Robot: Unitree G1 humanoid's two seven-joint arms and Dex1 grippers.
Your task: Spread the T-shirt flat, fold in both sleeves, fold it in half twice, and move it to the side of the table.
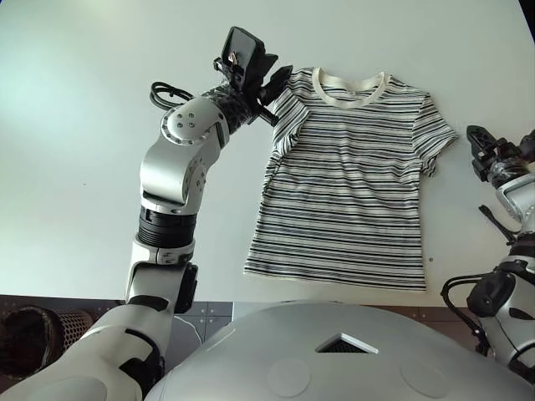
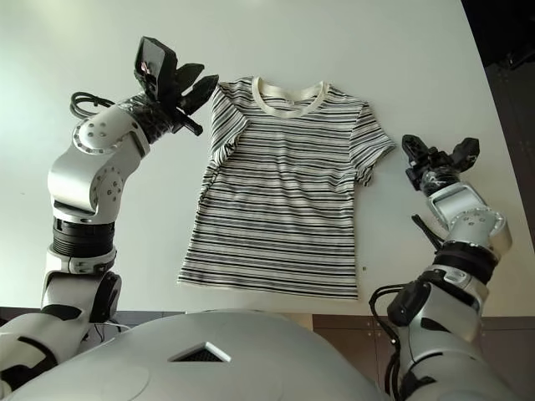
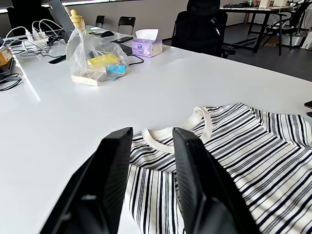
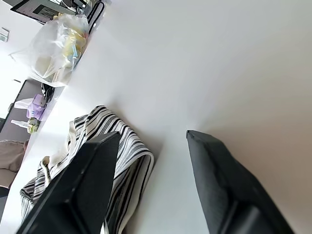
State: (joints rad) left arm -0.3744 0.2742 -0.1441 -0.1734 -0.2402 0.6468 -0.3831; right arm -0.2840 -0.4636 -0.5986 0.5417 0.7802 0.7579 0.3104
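A black-and-white striped T-shirt [image 1: 347, 180] with a cream collar [image 1: 351, 88] lies face up on the white table [image 1: 84, 100], collar away from me. Its sleeve on my right [image 1: 436, 134] is spread out. The sleeve on my left [image 1: 282, 125] looks folded in against the body. My left gripper [image 1: 280, 79] is open at the shirt's left shoulder, and the wrist view shows striped cloth and the collar [image 3: 170, 131] between its fingers [image 3: 114, 161]. My right gripper [image 2: 439, 154] is open, holds nothing, and sits on the table just right of the spread sleeve [image 4: 122, 146].
Far across the table stand a clear plastic bag of items [image 3: 95, 56], a tissue box [image 3: 146, 44] and some cables [image 3: 14, 44]. Office chairs [image 3: 202, 27] stand behind. The table's near edge [image 1: 84, 294] runs just below the shirt's hem.
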